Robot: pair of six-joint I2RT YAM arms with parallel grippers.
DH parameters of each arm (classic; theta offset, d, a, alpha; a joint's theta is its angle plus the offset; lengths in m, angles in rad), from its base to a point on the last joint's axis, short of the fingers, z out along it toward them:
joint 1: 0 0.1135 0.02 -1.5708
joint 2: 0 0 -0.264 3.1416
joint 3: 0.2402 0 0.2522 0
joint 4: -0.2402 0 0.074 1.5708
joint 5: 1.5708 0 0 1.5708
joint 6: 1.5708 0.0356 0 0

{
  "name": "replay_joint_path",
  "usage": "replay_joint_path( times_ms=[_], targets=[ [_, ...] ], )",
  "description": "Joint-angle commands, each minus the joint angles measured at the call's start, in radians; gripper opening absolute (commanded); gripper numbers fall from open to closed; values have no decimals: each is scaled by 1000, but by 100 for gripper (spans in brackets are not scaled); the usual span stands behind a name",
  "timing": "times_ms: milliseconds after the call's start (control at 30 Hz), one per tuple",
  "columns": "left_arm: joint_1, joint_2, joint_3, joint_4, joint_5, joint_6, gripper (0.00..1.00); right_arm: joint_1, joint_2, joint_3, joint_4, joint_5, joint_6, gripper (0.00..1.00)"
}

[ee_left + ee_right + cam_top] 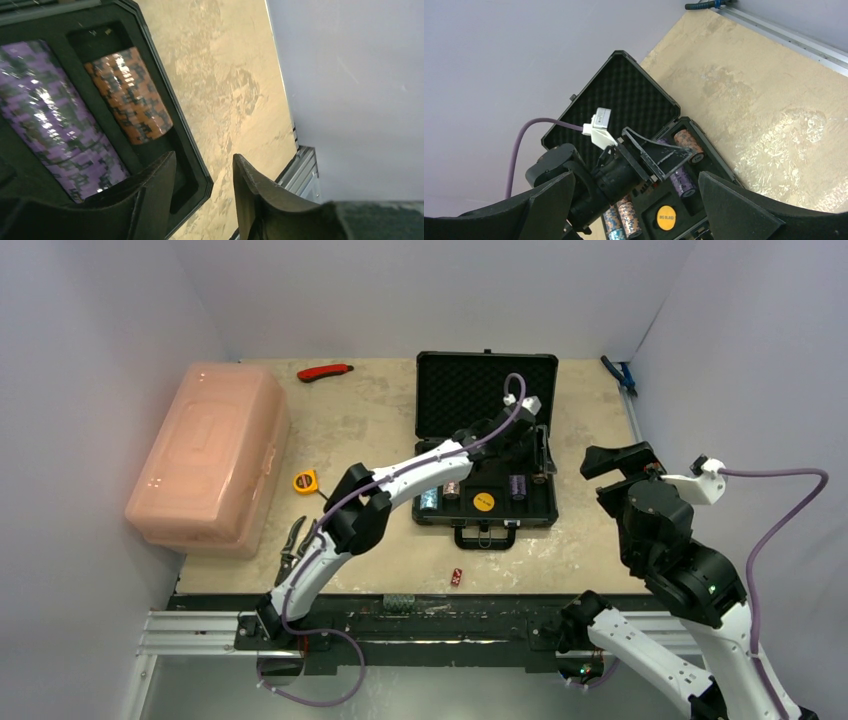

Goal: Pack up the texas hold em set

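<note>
Chips sit in the foam slots of the black briefcase point(470, 390), which lies open at the far middle of the table point(380, 430) with its lid propped back. My left gripper point(203, 160) hangs over the right end of the tray, fingers parted and holding nothing, just above the orange chip stack point(132, 95) and the purple stack point(55, 115). I judge this is so I can seat them flat.

My right gripper point(636, 175) waits to the right of the case, spread wide and empty, well clear of the left arm. A yellow disc point(483, 502) rests in the near middle slot, and 2 red dice lie outside on the near table, to be fetched before the lid closes.

The tabletop is mottled beige, walled in pale grey. A pink box point(210, 455) stands at the left, with a tape measure point(304, 481) and pliers point(291, 545) beside it.
</note>
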Motion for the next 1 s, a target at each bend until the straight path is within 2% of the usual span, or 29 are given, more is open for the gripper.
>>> replay_joint_path(
  times_ms=[0, 133, 300, 967],
  targets=[
    [-27, -2, 55, -23, 29, 109, 43, 2, 4, -5, 25, 8, -1, 99],
    [-30, 22, 59, -25, 30, 108, 30, 2, 5, -8, 22, 6, 1, 99],
    [-30, 63, 84, -32, 30, 117, 25, 2, 5, -12, 20, 5, -1, 99],
    [-3, 182, 235, -21, -75, 159, 23, 1, 20, -32, 16, 13, 2, 99]
  ],
)
